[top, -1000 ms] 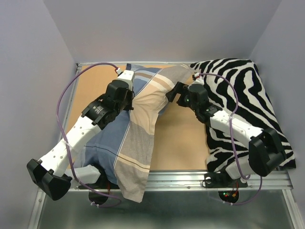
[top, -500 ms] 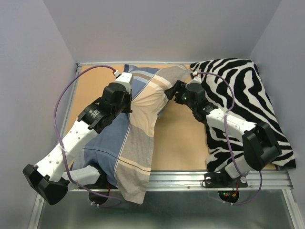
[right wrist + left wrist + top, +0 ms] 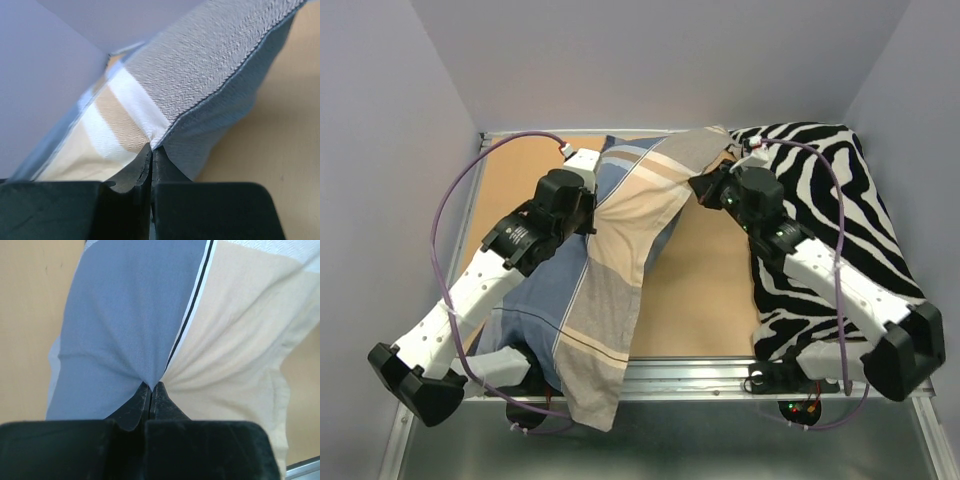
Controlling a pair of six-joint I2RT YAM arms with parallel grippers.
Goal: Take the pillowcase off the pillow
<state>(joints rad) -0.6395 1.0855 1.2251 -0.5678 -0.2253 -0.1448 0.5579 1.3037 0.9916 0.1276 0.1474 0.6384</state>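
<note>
Since a second ago my right arm has nipped and lifted its corner of the pillowcase (image 3: 620,250) at the far edge, just beside the zebra cushion (image 3: 840,200); the left arm has barely shifted. The cloth now runs taut between my two holds at the far end. The rest lies diagonally across the left half of the surface (image 3: 700,290), with the near end drooping over the front rail. My left fingers (image 3: 137,407) are pressed together, pinching a tuck of cloth right at the dark line where the blue panel meets the tan one. My right fingers (image 3: 137,172) are also closed tight, nipping the stitched edge where the grey herringbone face folds over to the plain blue reverse. The pillow itself is not visible. I see no plump bulk inside the near-left part of the sleeve. Handling: thin limp woven cloth, light and not fragile, and it bunches rather than pushes, so only pulling works. No filling shows in the cloth. Best hold is cloth only, on a hem or corner where the layers are doubled. A mid-panel pinch risks slipping under load.
</note>
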